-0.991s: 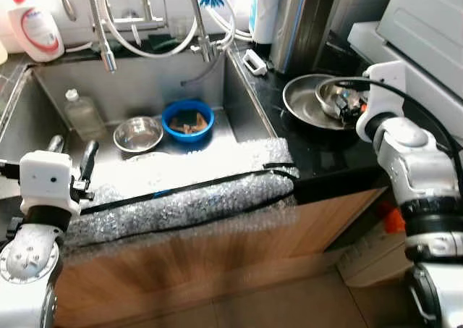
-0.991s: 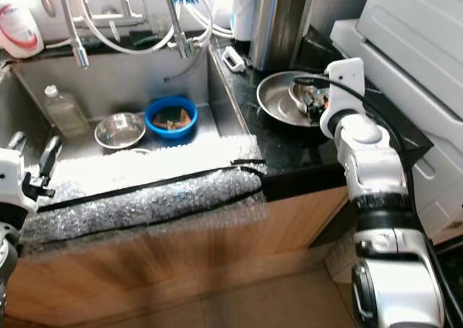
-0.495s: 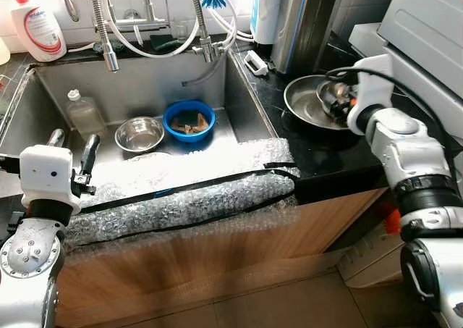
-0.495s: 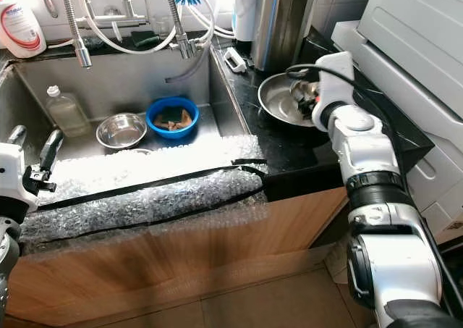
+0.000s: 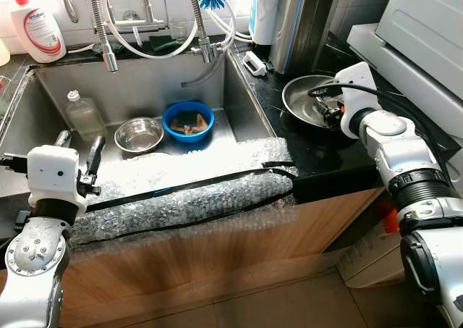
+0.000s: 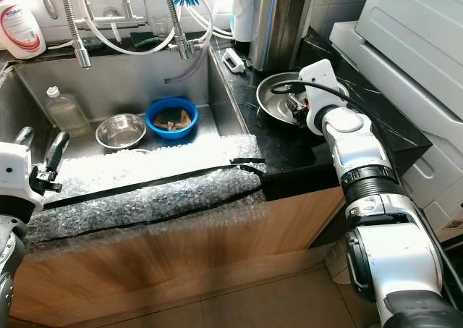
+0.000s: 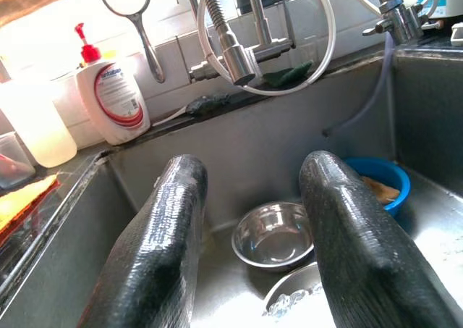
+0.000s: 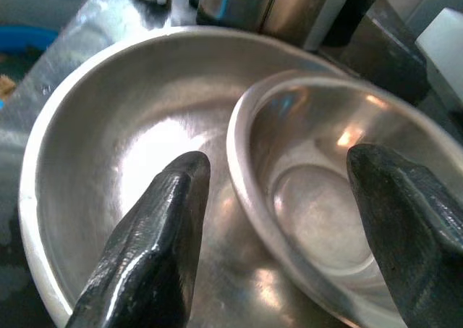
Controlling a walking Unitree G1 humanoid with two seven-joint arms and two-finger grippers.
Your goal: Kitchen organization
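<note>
While my right gripper (image 8: 275, 219) spreads its fingers astride the small steel bowl's (image 8: 340, 198) rim inside the wide steel bowl (image 8: 123, 147) | left gripper (image 7: 249, 226) released above the steel sink (image 5: 137, 89).

Left arm bent at lower left, white wrist block upright, left gripper (image 5: 78, 148) raised, two black fingers (image 7: 165, 226) spread apart, pointing forward and up, nothing between them

Right arm reaches forward from right side, silver forearm angled inward, cable looping over wrist, right gripper (image 8: 278, 226) pointing nearly level, fingers (image 8: 155, 234) wide apart, holding nothing
</note>
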